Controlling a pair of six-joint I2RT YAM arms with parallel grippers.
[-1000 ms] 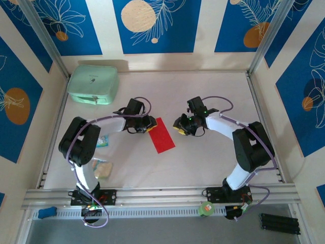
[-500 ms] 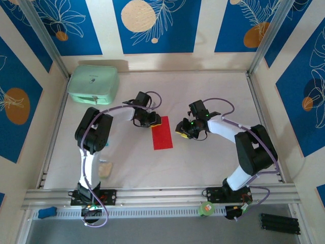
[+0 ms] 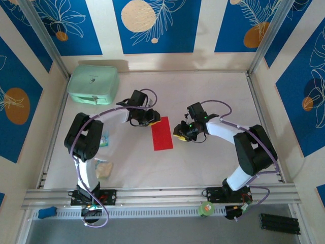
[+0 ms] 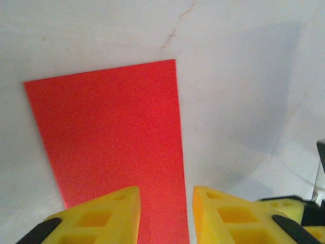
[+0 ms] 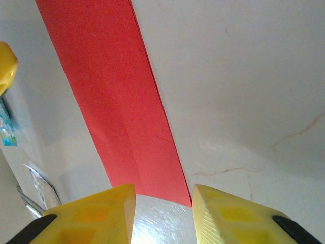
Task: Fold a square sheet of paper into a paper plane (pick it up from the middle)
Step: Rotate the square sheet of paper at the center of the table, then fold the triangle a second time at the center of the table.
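Note:
The red sheet of paper (image 3: pixel 162 133) lies flat on the white table as a narrow rectangle, folded in half, with no paper plane shape to it. My left gripper (image 3: pixel 148 118) hovers at its far left corner. In the left wrist view the paper (image 4: pixel 106 132) runs under my left gripper (image 4: pixel 166 198), whose yellow jaws stand apart with nothing pinched. My right gripper (image 3: pixel 180 131) sits just right of the paper's long edge. In the right wrist view the paper's (image 5: pixel 117 101) doubled edge ends just ahead of my right gripper (image 5: pixel 163 195), which is open over bare table.
A mint-green case (image 3: pixel 93 84) stands at the back left. Two small pale packets (image 3: pixel 103 139) (image 3: pixel 102 168) lie near the left arm's base. A green roll (image 3: pixel 205 208) sits on the front rail. Metal frame posts edge the table.
The paper has turned from a slant to straight up and down. My left gripper shifted along its far corner; my right gripper edged slightly toward the front.

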